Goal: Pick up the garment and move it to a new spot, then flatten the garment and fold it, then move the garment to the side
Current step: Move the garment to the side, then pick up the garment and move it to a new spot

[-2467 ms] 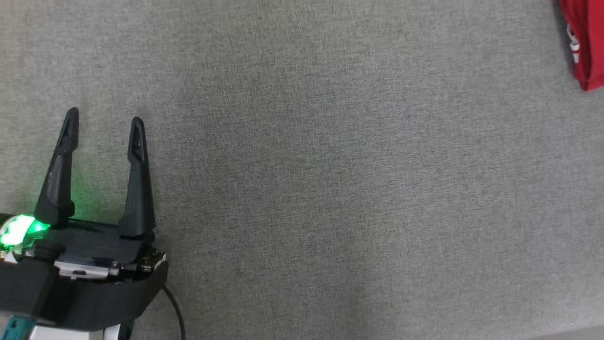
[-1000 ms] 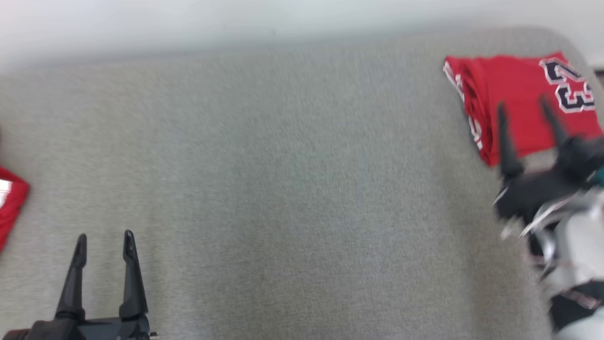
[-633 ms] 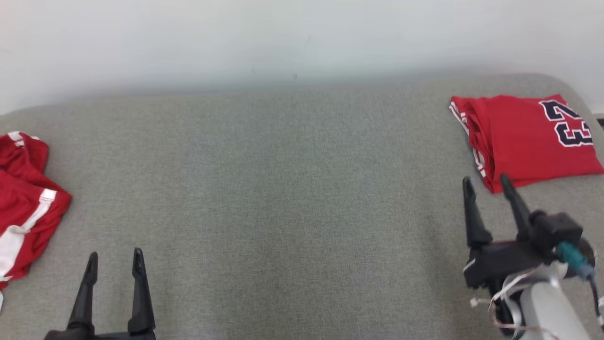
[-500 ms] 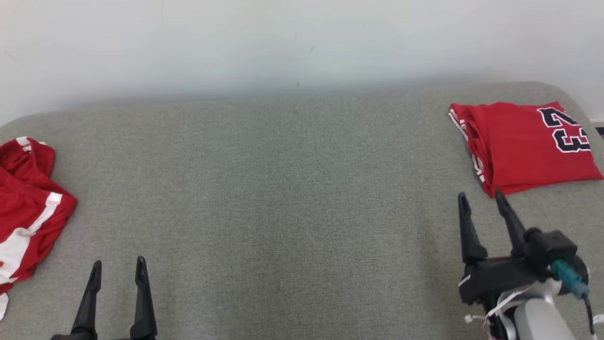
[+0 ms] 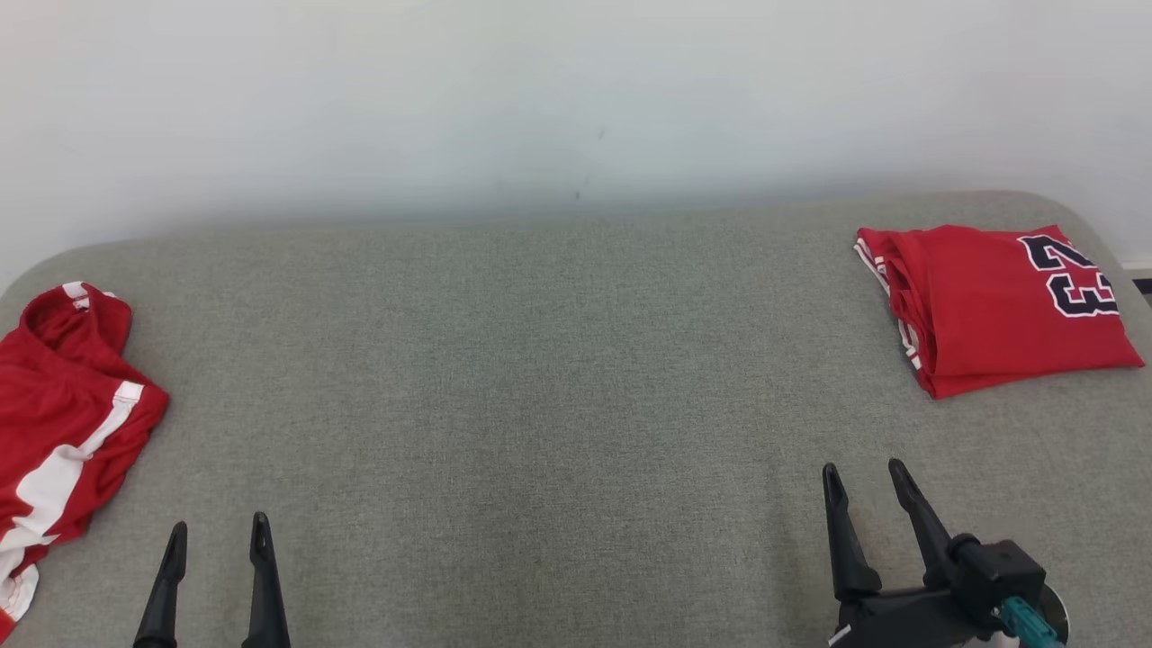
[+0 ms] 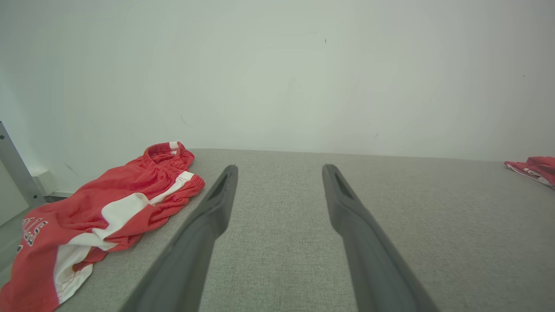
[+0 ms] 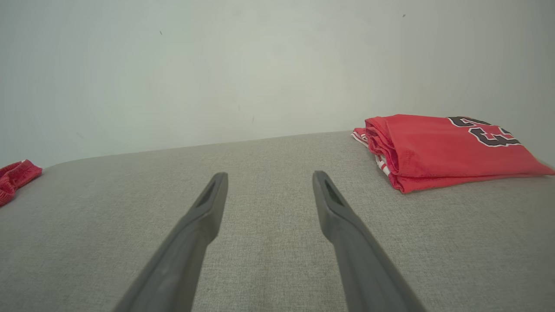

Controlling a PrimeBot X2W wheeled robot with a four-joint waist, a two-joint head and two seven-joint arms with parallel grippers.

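Left claw [image 5: 219, 524]: sits at near left, low in head view. Fingers spread, pinching nothing, pointing toward far wall [image 5: 540, 90]. Hangs over gray surface [image 5: 540, 405]; tips do not touch it. Left wrist view [image 6: 279, 169]: same wide gap, gray cloth top beneath.

Right claw [image 5: 862, 468]: sits at near right. Fingers spread as well, pinching nothing, leaning a bit left as they reach toward far side. Carries teal plug [image 5: 1021, 621] on right of its base. Right wrist view [image 7: 270, 174]: wide gap, surface beneath, contact unclear.

Shorts [image 5: 63, 414]: red with white side stripe, crumpled, not flattened. Lie at left edge of surface, waistband toward far side, near end cut off by frame. Left of left claw and a little farther, well apart from it. Show dark lettering on near leg in left wrist view [image 6: 104, 208]. Peek in at left edge of right wrist view [image 7: 15, 175].

Jersey [image 5: 999, 306]: red, folded into flat stack. Lies at far right of surface, near its rounded corner. Dark number 23 [image 5: 1071, 274] with white outline on top, toward right; striped trim along left fold. Farther than right claw and to its right, well apart from it. Sits right of claw gap in right wrist view [image 7: 433, 147].

Metal bar [image 6: 15, 169]: gray, tilted, at left edge of left wrist view, beyond shorts.
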